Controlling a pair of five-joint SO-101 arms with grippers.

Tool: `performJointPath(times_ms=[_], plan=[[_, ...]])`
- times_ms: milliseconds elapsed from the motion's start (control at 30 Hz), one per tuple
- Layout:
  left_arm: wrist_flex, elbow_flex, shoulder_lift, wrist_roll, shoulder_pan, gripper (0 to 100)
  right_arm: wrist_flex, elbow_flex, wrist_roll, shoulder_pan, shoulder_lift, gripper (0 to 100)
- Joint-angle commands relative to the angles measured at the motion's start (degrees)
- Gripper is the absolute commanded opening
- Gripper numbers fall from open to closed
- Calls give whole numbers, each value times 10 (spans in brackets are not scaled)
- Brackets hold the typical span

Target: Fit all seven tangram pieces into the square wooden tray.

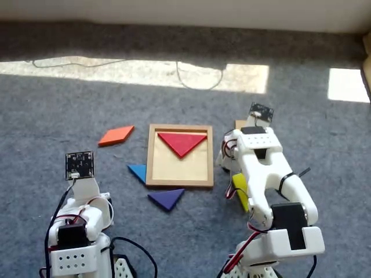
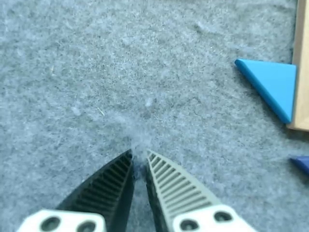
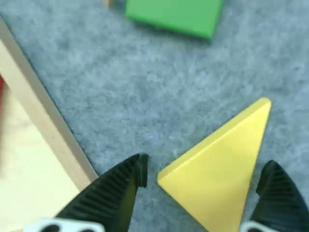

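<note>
Grey carpeted table. High view: tray contains one red triangle. Left wrist view: left pincer clenched, empty, clear of the tray. Right wrist view: right pincer released, straddling yellow triangle beside the tray. This appears to be the grasp step, and closing should follow.

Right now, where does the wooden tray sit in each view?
High view: wooden tray between the arms, red triangle inside.
Left wrist view: tray rim against the blue triangle.
Right wrist view: tray rim beside the open right claw straddling the yellow triangle.
Shared landmark: grey carpet bordering the rim.
</note>
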Motion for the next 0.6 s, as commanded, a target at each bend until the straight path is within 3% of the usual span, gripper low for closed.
performJointPath(times_ms=[0,567], plan=[[4,12,-22,-3,-6,6,-13,-36,-5,-1,-5,351],[4,12,-22,-3,-6,6,7,9,-5,11,-3,351]])
